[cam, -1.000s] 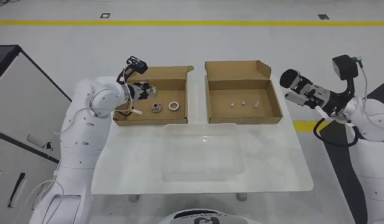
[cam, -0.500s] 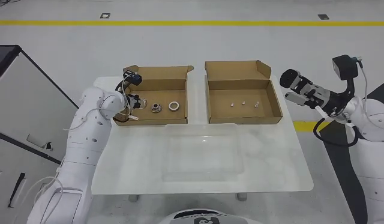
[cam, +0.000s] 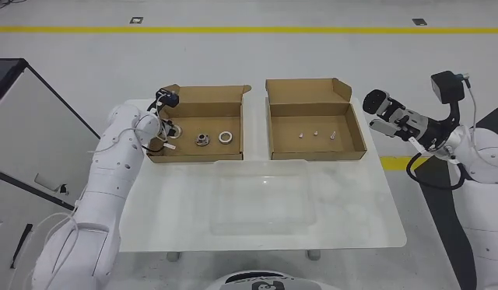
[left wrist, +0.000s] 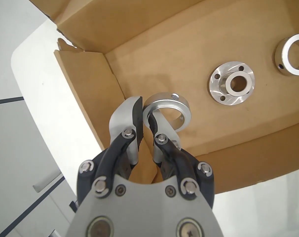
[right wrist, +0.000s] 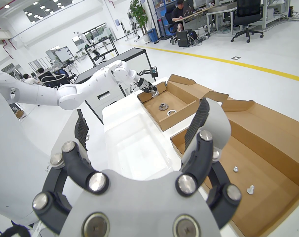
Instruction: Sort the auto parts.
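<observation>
The left gripper [left wrist: 145, 118] has slid to the outer end of the left box [left wrist: 164, 25], fingers [left wrist: 124, 117] pinching the collar ring [left wrist: 175, 107] by its wall, low over the floor near the flange [left wrist: 231, 83]. Release looks next. The right gripper [right wrist: 142, 110] hasn't budged, fingers spread.

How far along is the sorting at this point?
Done: three small fasteners lie in the right box; a flange hub and one shaft collar lie in the left box. In hand: the left gripper pinches a second collar by its wall inside that box. Left: apparently just releasing it; the right gripper hangs open.
</observation>
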